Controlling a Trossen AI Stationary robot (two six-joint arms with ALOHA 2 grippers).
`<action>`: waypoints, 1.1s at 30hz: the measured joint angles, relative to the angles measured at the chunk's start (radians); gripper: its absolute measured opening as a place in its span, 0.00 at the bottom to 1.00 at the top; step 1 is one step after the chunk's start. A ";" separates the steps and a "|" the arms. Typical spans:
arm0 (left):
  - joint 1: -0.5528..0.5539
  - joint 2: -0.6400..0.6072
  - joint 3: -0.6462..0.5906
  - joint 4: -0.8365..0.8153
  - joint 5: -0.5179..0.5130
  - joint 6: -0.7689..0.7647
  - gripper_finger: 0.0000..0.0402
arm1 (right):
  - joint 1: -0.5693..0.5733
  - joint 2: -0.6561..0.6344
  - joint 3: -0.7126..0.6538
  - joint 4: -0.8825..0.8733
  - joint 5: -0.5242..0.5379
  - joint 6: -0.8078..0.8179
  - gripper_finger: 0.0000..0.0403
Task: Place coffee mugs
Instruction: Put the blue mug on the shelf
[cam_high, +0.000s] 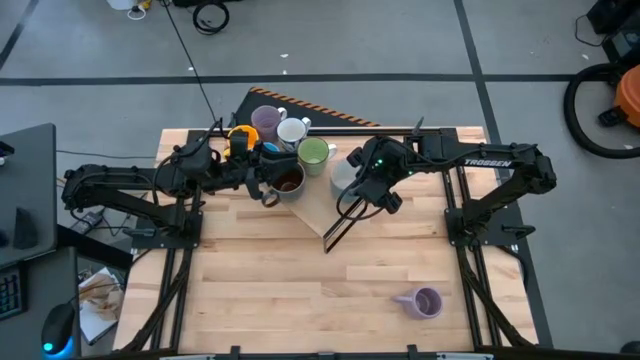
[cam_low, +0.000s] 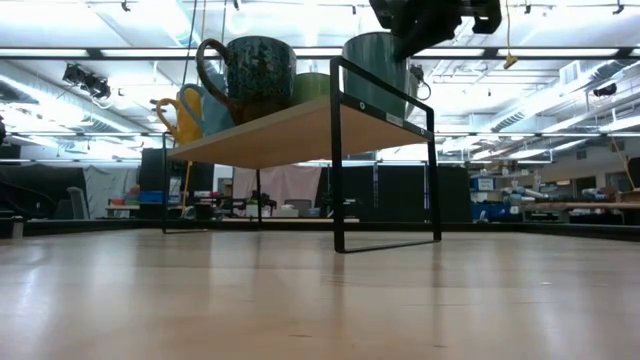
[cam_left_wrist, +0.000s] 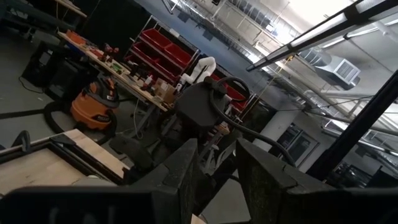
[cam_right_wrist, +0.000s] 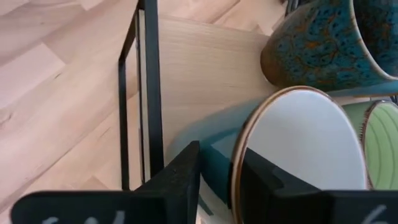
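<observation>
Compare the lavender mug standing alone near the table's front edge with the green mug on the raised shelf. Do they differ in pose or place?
The lavender mug stands upright on the table; the green mug also stands upright, mouth up. The lavender mug sits alone at the front; the green mug is crowded among other mugs on the shelf at the back. No gripper is near the lavender mug; both arms work around the shelf. Both are small and handled.

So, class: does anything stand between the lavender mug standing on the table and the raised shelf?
Nothing visible: only bare table separates the lavender mug from the shelf.
</observation>
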 joint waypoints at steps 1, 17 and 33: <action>-0.001 0.000 0.000 0.000 0.000 -0.001 0.29 | 0.000 0.000 0.000 0.001 -0.003 0.000 0.22; -0.013 0.000 0.000 0.000 0.000 -0.005 0.29 | 0.000 0.000 0.000 0.007 -0.001 0.046 0.21; -0.013 0.000 0.000 0.000 0.000 -0.005 0.29 | 0.017 0.000 0.000 0.031 0.051 0.048 0.32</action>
